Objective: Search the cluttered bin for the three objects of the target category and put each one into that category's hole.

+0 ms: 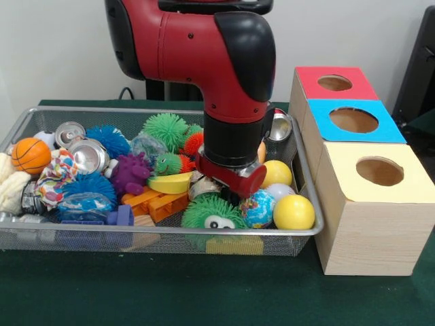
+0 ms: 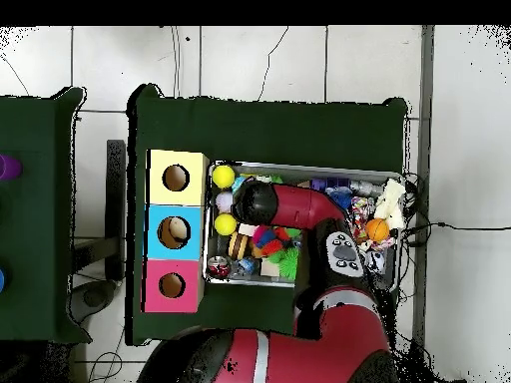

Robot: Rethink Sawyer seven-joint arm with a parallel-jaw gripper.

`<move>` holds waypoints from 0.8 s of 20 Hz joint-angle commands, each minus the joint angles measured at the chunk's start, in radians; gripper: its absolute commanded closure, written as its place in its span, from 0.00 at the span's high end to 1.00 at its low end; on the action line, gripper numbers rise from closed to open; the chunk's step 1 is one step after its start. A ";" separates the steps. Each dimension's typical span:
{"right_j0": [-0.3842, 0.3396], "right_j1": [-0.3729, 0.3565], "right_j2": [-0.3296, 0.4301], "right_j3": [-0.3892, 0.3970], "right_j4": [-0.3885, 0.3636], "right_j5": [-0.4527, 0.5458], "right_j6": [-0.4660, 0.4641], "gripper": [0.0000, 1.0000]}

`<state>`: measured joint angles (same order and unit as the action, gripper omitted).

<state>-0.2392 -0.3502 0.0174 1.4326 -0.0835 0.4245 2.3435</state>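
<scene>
Wide shallow silver wire-mesh bin (image 1: 307, 232), metal-rimmed, heaped with toys: spiky green rubber ball (image 1: 165, 129), smooth yellow ball (image 1: 293, 212), dimpled orange basketball (image 1: 30, 155), crushed shiny can (image 1: 89, 155), fuzzy purple figure (image 1: 130, 172). Beside the bin, pale wooden boxes topped red, blue, yellow; round hole (image 1: 334, 83) cut through the red top, farthest back. Gripper (image 1: 230, 197) lowered among the toys near a green googly-eyed puffer (image 1: 213, 214); finger opening cannot be told, nor any hold.

Plain pale wall (image 1: 61, 61) behind a green-clothed table (image 1: 170, 292); white tiled floor (image 2: 250, 60) around it.
</scene>
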 commanded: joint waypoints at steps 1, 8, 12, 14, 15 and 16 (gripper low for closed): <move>0.059 0.072 0.096 0.121 0.116 -0.090 0.241 0.00; 0.072 0.063 0.079 0.133 0.167 -0.090 0.212 0.00; 0.081 0.057 0.065 0.136 0.185 -0.088 0.198 0.00; 0.079 0.054 0.061 0.137 0.189 -0.081 0.185 0.00; 0.074 0.050 0.058 0.137 0.189 -0.071 0.173 0.00; 0.072 0.046 0.056 0.139 0.191 -0.065 0.165 0.00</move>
<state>-0.2054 -0.3516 -0.0337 1.4868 0.0498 0.3859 2.3435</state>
